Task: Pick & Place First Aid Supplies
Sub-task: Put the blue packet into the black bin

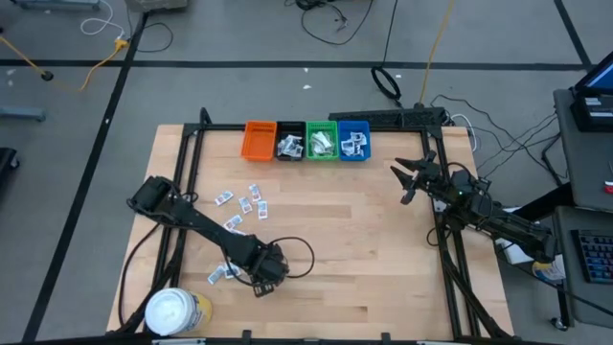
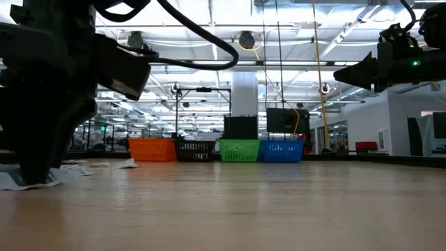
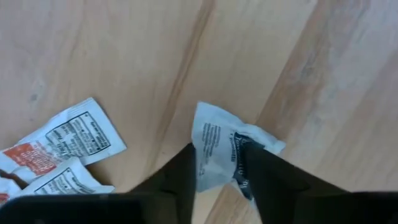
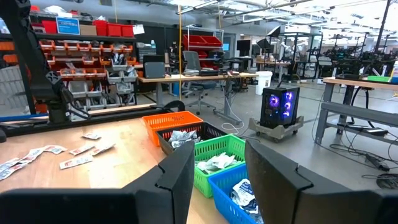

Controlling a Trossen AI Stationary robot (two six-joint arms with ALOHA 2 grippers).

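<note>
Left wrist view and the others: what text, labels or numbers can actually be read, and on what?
None can be read.
Crumpled sachet between the left gripper's fingers: dark print, too blurred.
Flat packets beside it: boxed print and a red patch, too small.
Blue sign on the shelving: illegible.

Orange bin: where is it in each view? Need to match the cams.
High view: orange bin, leftmost of the four bins at the table's far edge.
Low view: orange bin, left end of the row across the table.
Left wrist view: not in it.
Right wrist view: orange bin, centre, farthest from the right claw.
Shared landmark: the black bin next to it.
</note>
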